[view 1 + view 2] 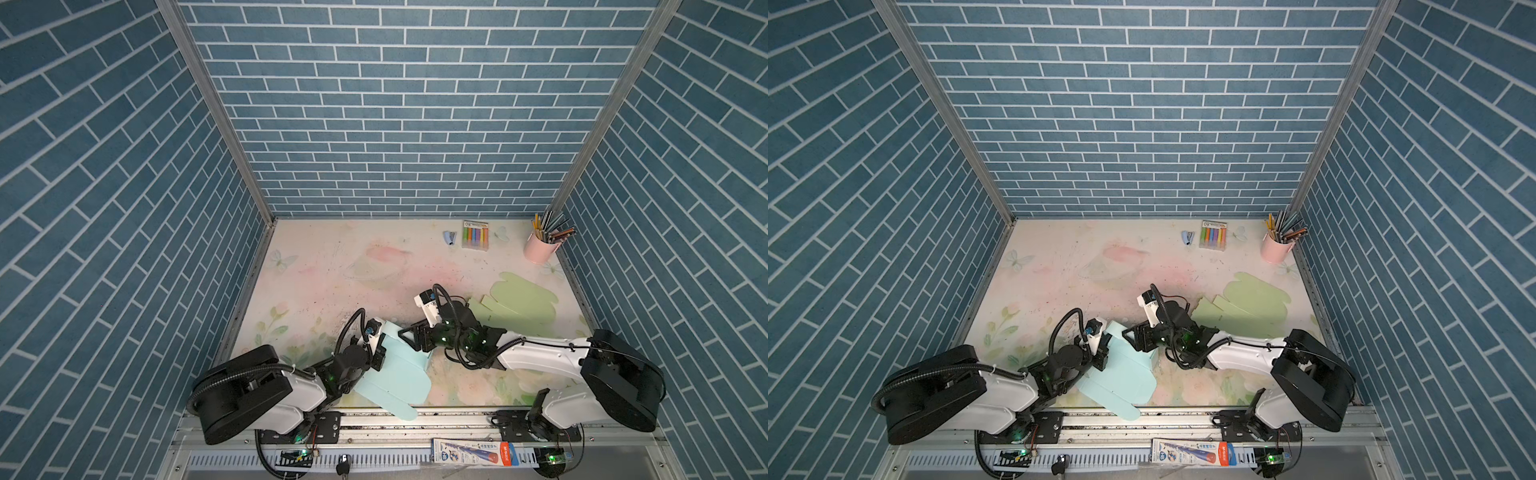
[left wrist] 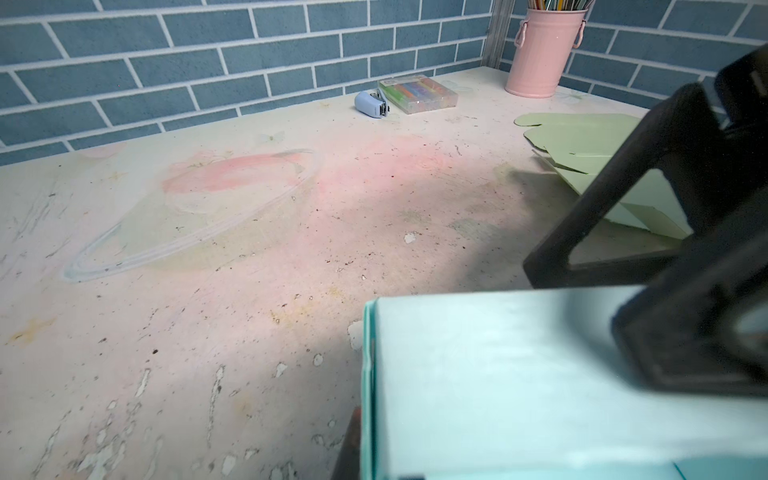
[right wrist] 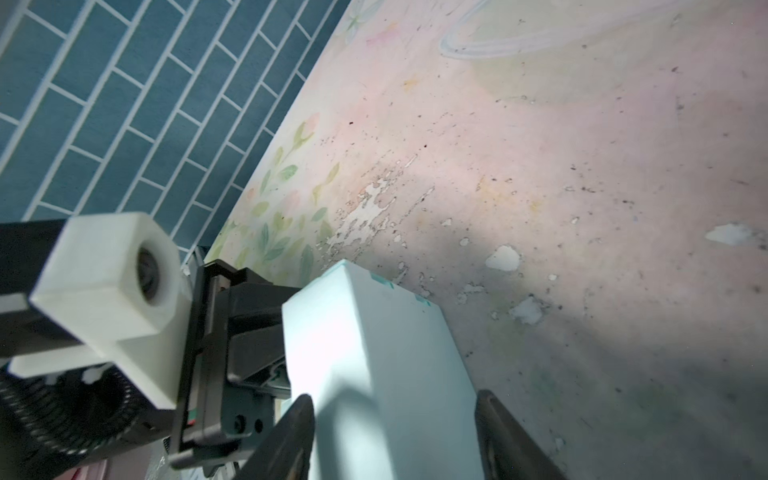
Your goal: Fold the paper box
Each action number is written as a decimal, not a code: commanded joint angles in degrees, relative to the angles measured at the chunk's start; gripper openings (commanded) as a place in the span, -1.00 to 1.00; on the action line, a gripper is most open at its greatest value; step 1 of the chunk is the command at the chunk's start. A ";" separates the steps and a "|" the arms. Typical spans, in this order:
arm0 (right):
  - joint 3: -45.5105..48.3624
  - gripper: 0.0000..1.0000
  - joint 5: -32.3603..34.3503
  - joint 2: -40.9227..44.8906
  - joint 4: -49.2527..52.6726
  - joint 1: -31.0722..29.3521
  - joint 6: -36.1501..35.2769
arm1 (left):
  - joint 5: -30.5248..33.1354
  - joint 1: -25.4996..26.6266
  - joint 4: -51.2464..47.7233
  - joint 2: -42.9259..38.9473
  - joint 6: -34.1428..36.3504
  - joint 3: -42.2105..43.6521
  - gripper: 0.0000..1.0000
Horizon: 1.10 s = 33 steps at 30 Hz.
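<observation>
Mid-fold, the box (image 1: 399, 370) lies at the table's (image 1: 332, 266) 6 o'clock edge, left gripper (image 1: 379, 355) pinched shut on its 9 o'clock side, right gripper (image 3: 394, 397) straddling its raised end, perhaps touching; next likely calls for a gentle squeeze

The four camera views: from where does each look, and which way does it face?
Top views: high above the robot's base, looking down on the table; both arms show.
Left wrist: low, facing the back wall; little of its own arm shows, but the right gripper does.
Right wrist: looks past its own fingers at the left gripper.
Shared: all show the blue paper box.
</observation>
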<state>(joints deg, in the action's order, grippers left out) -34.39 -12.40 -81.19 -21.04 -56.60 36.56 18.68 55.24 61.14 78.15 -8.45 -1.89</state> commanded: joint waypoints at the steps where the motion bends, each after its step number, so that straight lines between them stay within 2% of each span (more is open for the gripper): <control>1: -1.84 0.28 3.02 1.60 5.02 -0.27 -2.58 | 1.47 -0.49 0.65 -0.63 -0.61 0.50 -0.87; 8: -2.23 0.28 2.50 1.95 5.54 -0.53 -2.78 | 1.53 -0.45 -0.08 -1.14 -0.90 0.48 -0.76; 20: -7.40 0.34 8.95 2.55 14.93 -2.22 -7.54 | 2.24 -0.41 -0.07 -0.56 -1.64 0.84 -0.67; 25: -8.19 0.31 5.06 0.25 14.19 -2.26 -7.53 | 2.33 -0.40 0.55 0.22 -1.66 0.49 -0.74; 29: -5.74 0.30 -0.39 -0.97 9.03 -2.54 -4.57 | 2.33 -0.41 1.67 0.99 -1.92 0.74 -0.74; 33: -3.29 0.28 -2.09 -0.58 6.08 -3.47 -2.19 | 3.33 -0.46 1.99 1.78 -2.33 0.47 -0.72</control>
<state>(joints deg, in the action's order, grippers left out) -39.20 -11.20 -81.56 -11.88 -59.22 31.75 20.51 55.07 61.73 79.00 -9.89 -1.76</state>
